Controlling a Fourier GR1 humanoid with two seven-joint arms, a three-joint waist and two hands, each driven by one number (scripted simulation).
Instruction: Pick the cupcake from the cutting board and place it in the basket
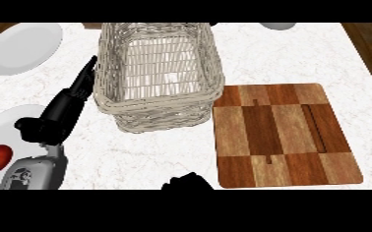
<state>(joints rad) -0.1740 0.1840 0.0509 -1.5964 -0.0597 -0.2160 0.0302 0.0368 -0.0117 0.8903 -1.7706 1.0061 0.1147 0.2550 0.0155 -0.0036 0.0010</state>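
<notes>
1. The cupcake is not seen on the board or in the basket, so its look and its place cannot be told.
2. One pale woven wicker basket (158,109) is set upright on the white marble counter (145,157).
3. One checkered brown wooden cutting board (283,132) is laid just right of the basket.
4. Two round white plates are counted, each cut by an edge: upper left (25,46), lower left (16,114).
5. One small red object (4,155) is seen at the left edge.
6. The black left hand (59,112) is held with fingers straight along the basket's left wall.
7. Only part of the black right hand (189,182) is shown at the lower edge; whether anything is held cannot be told.
</notes>
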